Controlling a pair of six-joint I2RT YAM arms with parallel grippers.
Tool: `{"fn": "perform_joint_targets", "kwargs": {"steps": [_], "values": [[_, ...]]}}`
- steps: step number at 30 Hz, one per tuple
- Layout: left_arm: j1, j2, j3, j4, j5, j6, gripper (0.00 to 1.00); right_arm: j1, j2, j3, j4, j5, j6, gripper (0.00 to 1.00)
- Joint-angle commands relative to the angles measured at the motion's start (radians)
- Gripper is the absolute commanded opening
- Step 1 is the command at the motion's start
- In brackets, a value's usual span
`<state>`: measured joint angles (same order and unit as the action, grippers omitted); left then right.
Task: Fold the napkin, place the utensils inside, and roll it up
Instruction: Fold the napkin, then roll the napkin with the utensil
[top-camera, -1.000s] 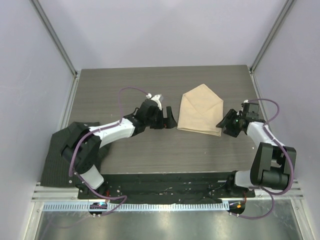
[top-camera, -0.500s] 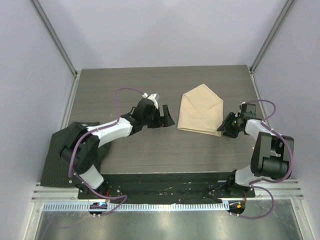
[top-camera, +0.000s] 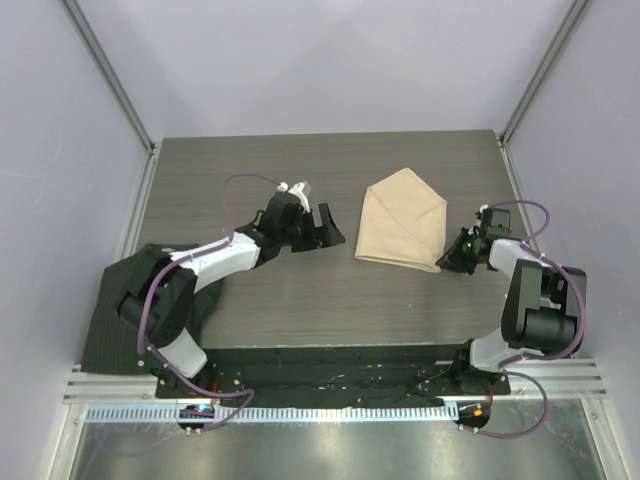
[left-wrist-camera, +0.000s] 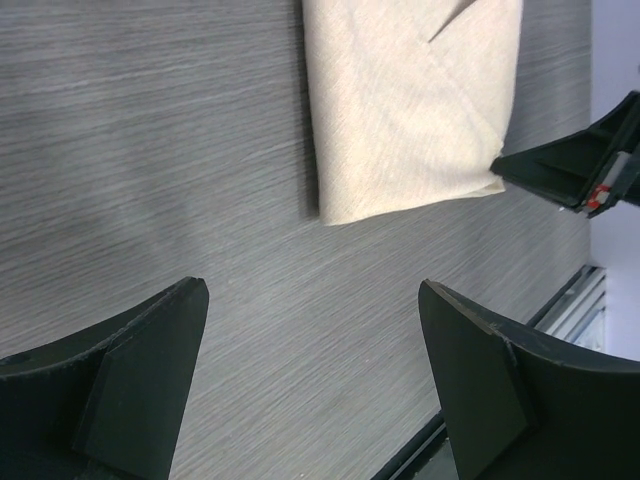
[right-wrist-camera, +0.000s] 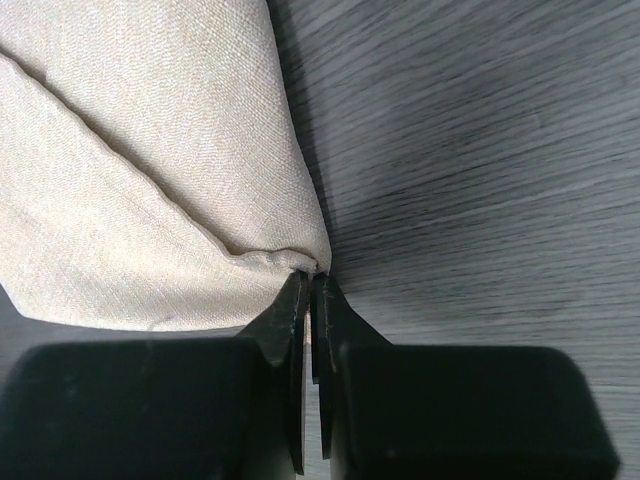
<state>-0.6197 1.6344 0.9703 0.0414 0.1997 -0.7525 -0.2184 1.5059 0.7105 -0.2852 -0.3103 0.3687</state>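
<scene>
The beige napkin (top-camera: 403, 232) lies folded on the dark wood table (top-camera: 250, 180), right of centre. My right gripper (top-camera: 452, 256) is at its near right corner. In the right wrist view the jaws stand closed, and the right gripper (right-wrist-camera: 312, 274) pinches the tip of that napkin (right-wrist-camera: 150, 180) corner. My left gripper (top-camera: 326, 226) hovers just left of the napkin with its fingers wide apart. The left wrist view shows only bare table between the left gripper's (left-wrist-camera: 311, 290) fingers, with the napkin (left-wrist-camera: 410, 110) beyond them. The utensils are out of view.
A dark ribbed cloth (top-camera: 118, 310) lies at the table's near left corner, partly under the left arm. Grey walls and metal posts (top-camera: 110, 75) enclose the table. A metal rail (top-camera: 330, 410) runs along the near edge.
My right gripper has come down at the napkin's near right corner and shut on it. The left gripper has drifted slightly toward the far side, still open.
</scene>
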Motion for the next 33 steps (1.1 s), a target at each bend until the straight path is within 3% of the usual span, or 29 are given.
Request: {"fn": "perform_joint_targets", "kwargs": {"steps": [1,14,24,33], "values": [[0.005,0.054,0.01,0.118,0.046,-0.057,0.9,0.011,-0.009,-0.025,0.015,-0.022,-0.013,0.03],[0.002,0.346,0.191,0.153,0.078,-0.087,0.74,0.036,-0.075,-0.094,0.0,-0.039,-0.001,0.01],[-0.029,0.374,0.176,0.112,0.098,-0.08,0.6,0.039,-0.073,-0.082,0.003,-0.046,0.006,0.01],[-0.058,0.413,0.192,0.098,0.101,-0.094,0.55,0.044,-0.065,-0.077,0.015,-0.055,0.013,0.01]]}}
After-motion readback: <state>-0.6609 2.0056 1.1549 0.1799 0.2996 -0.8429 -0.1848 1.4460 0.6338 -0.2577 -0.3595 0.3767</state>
